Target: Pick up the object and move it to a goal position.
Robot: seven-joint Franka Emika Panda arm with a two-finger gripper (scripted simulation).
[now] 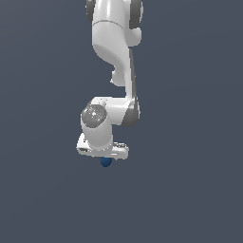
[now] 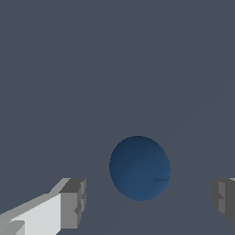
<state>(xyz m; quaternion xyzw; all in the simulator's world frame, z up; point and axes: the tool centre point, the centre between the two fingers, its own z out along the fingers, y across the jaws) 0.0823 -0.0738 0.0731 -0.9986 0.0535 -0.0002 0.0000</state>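
Note:
The small dark blue ball [image 2: 140,168] lies on the plain grey floor. In the wrist view it sits between my two grey fingertips [image 2: 73,202], with a gap on each side, so neither pad touches it. My gripper [image 2: 149,202] is open around it. In the exterior view the ball [image 1: 106,162] shows just below the white hand, only its top edge hidden by it; my gripper's [image 1: 105,159] fingers are hidden there behind the hand.
The white arm [image 1: 116,57] reaches down from the top of the exterior view. The grey floor [image 1: 190,190] is bare all around; no goal marker shows.

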